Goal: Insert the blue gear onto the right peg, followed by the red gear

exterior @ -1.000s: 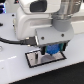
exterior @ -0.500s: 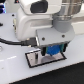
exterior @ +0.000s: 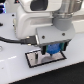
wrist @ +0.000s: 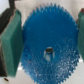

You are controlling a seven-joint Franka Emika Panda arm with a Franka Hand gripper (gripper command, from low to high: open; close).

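Listing by view, exterior first:

Exterior view
- Arm: white Franka arm fills the upper frame, wrist pointing down over the table.
- Gripper [exterior: 53, 50]: light grey body with green-padded fingers [exterior: 62, 48], lowered to just above the plate.
- Blue gear [exterior: 52, 49]: seen as a bright blue patch between the fingers, held flat, directly over the plate. Toothed rim too blurred to make out here.
- Plate [exterior: 35, 59]: white rectangle with black border, lying flat on the table beneath the gripper. A dark peg shows on the left part of it.
- Table [exterior: 20, 72]: white surface; a black cable [exterior: 12, 38] runs in from the exterior view's left toward the wrist.
- Red gear: not made out in this view.

Wrist view
- Blue gear [wrist: 47, 42]: fills the centre of the picture, flat face toward the camera, toothed rim clear all round the visible edge, small dark centre hole showing.
- Fingers: one green pad [wrist: 11, 42] on one side of the disc and a second green pad [wrist: 80, 42] at the opposite edge of the picture, each against the rim.
- Jaws: pinching the blue gear across its width, pads touching the teeth on both sides.
- Contact between gear and peg: cannot tell
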